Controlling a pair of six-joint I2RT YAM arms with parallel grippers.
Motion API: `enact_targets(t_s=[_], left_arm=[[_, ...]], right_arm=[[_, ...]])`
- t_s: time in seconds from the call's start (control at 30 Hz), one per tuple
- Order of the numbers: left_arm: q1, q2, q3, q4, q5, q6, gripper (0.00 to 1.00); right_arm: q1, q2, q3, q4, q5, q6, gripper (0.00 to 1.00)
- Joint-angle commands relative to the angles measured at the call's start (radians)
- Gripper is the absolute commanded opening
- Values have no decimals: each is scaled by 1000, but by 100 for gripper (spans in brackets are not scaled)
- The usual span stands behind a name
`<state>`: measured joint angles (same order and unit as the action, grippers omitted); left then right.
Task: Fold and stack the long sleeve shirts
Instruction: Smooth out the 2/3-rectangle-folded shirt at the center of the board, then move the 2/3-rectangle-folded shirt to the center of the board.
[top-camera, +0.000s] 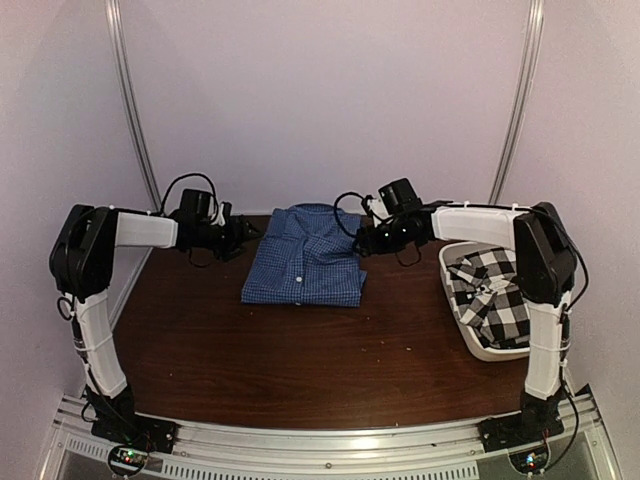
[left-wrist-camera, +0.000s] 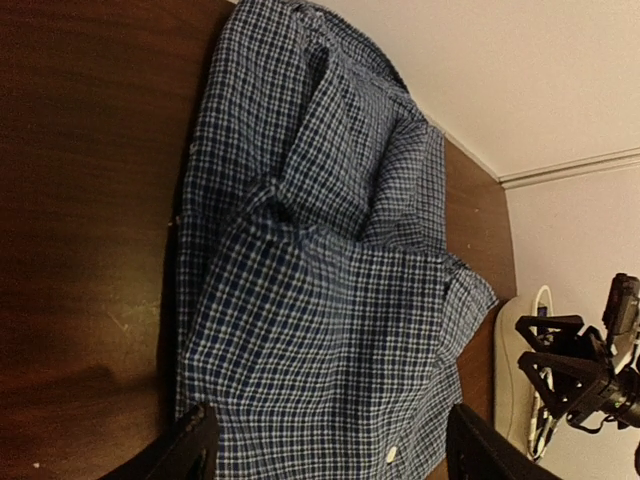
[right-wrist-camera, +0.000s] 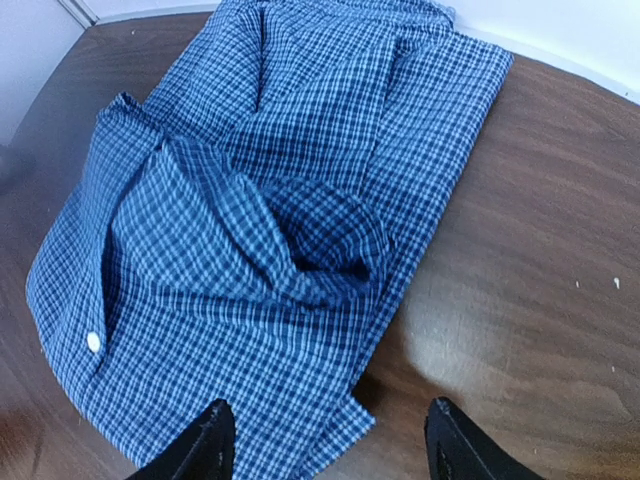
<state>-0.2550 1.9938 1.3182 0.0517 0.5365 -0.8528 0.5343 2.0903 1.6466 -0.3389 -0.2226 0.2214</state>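
on the table (top-camera: 300, 360), one shirt (top-camera: 305, 255)

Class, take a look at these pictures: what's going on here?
Two robot arms are at work folding shirts. The blue shirt lies folded, somewhat rumpled, on the table between the left arm and the right arm. Both arms' jaws are open and hold nothing. The checked shirt sits crumpled in the tub at the right, not yet folded.
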Motion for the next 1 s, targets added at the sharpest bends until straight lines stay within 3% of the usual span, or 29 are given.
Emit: enact_targets(t_s=[0.0,0.27,0.63,0.97], left_arm=[[1,-80,-75,-160,-54,166,79],[-23,-172,-238,-179,-65,198,74],[-69,-234,-347,-169,-120,187,64],[-78,-244,-414,-106,-146,182,53]], right_arm=[[33,-109,-151,48,13,57,61],[105,-183,-303,66,54,110,45],[154,-211,-410,97,43,144,52],[165,-200,-477,205,-18,153,46]])
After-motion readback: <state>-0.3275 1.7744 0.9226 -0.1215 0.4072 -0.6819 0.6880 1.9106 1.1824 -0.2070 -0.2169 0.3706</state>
